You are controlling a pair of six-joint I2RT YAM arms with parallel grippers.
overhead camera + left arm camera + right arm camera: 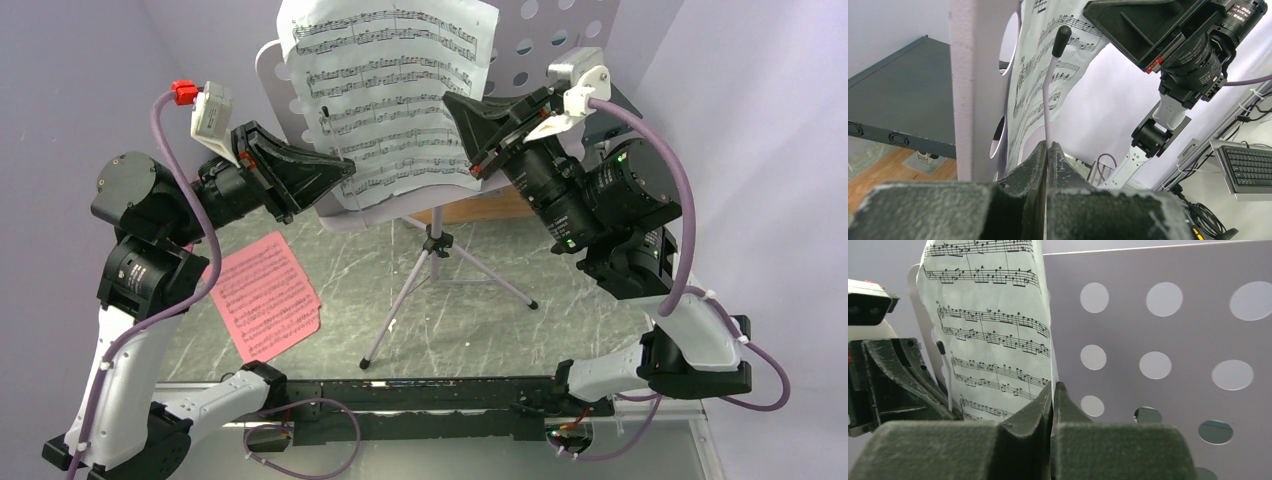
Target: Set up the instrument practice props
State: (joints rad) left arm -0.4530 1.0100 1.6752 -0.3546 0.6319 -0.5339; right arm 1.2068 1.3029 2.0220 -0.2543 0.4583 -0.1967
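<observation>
Top external: clamping right gripper [450,100] shut on right edge of white printed paper music sheet [385,90], resting against pale lavender perforated music-stand desk [272,90]; pinching thin lavender black-tipped retainer wire [1046,100] in closed left gripper [350,168] at sheet's lower left.

Pale lavender walls [60,60] at upper left and right; grey marbled tabletop [600,330], centre; wooden board [490,208] beyond; dark flat box [903,100], left, and keyboard [1250,167], lower right, in left wrist view; even, soft light.
</observation>
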